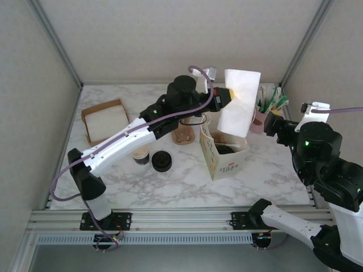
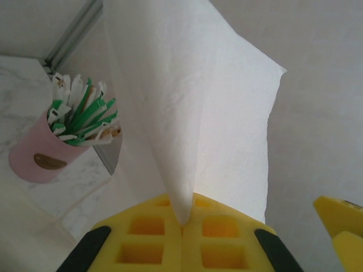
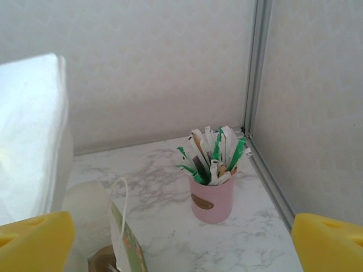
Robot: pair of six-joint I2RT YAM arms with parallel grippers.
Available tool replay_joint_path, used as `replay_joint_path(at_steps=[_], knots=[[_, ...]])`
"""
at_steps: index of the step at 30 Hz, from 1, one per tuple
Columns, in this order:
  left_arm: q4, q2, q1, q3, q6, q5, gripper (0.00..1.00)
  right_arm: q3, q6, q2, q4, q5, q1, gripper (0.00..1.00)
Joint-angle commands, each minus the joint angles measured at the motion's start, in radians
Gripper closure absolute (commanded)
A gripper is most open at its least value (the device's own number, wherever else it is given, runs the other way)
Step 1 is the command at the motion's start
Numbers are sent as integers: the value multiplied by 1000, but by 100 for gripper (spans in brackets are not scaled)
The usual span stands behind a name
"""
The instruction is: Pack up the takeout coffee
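Marble tabletop point(image 1: 170, 187), white-walled cell | right gripper point(image 3: 181, 246) is hanging with jaws wide apart, empty | takeout coffee point(image 1: 224, 149) is seemingly sitting inside paper bag point(image 1: 218, 164), black lid showing | left gripper point(image 2: 181, 226) is pinching white napkin point(image 2: 187, 113) above bag mouth | step: adding napkin; next: lowering it beside cup, then letting go | pink stirrer cup point(image 3: 211, 198) is standing beyond.

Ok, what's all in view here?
napkin: 1, white, held above the bag
bag: 1, white with green print, table centre, open
dark item: 1, inside bag, unclear what
open cup: 1, black, cream inside, left of bag
round item: 1, black, beside open cup
cardboard piece: 1, brown, by bag
box: 1, brown, far left
pink cup: 1, green and white sticks, far right
left gripper: shut on napkin
right gripper: open, empty
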Motion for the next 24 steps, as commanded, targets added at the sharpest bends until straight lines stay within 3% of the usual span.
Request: replay_joint_path(at_steps=[1,13,24], knots=[[50,0,-14,-7,-28,-23,100,-11,7,4,-15,20,4,1],[114,-82,-14,-239,-69,-123,100,-16,-1,58,-26,-57,5,1],[41,-117,-49,-285,-57,-294,100,-9,2,138,-39,-126,1,1]])
